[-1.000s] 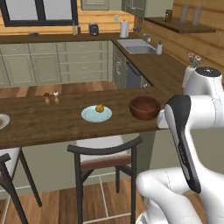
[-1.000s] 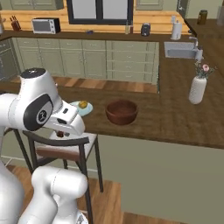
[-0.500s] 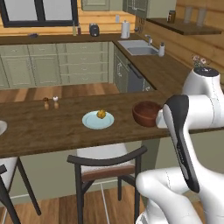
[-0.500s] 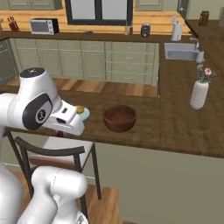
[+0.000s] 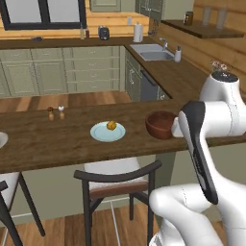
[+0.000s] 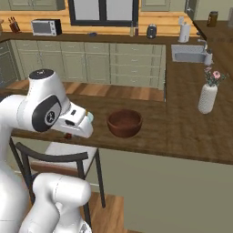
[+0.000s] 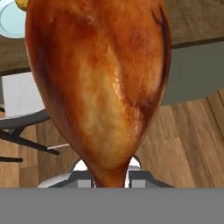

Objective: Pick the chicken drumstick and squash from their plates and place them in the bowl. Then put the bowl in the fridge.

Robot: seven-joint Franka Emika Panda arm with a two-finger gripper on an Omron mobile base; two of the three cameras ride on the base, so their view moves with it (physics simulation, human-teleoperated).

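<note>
Wood, glaze and glossy roast skin around the counter

The chicken drumstick [image 7: 98, 83] looked glossy, its orange-brown skin streaked. On the dark, matt wood-grain counter [image 5: 57, 144], the bowl [image 5: 161, 124] showed polished reddish-brown wood beside a smooth pale blue plate [image 5: 107, 131]. Below the counter, the chair [image 5: 117, 175] had dark, smooth wood. The vase [image 6: 207, 98] looked ribbed white ceramic.

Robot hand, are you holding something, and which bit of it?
Yes. The gripper is shut on the drumstick. It holds the thin bone end, down at the bottom of the hand view; the fat meaty end sticks out in front.
</note>
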